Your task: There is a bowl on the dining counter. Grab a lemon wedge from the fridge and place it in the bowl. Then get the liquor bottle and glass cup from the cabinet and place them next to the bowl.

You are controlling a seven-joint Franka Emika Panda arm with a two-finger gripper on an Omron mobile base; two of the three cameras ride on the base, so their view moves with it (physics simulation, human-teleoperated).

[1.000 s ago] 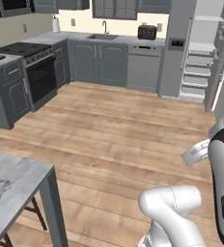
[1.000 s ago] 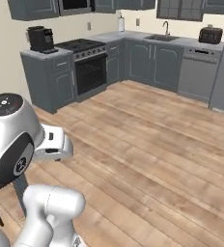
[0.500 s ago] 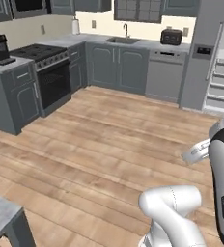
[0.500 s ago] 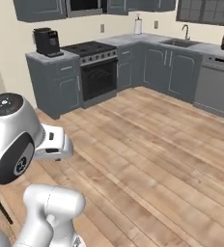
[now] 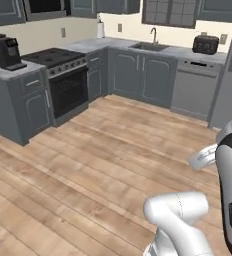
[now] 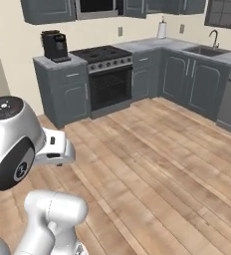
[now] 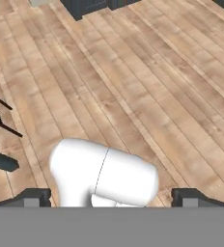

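Overhead, hand [image 7: 111,195] (fingers apart) floorward.

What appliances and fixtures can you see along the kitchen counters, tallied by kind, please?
Coffee machine: 1
Stove with oven: 1
Sink tap: 1
Toaster: 1
Dishwasher: 1
Paper towel roll: 1
Total: 6
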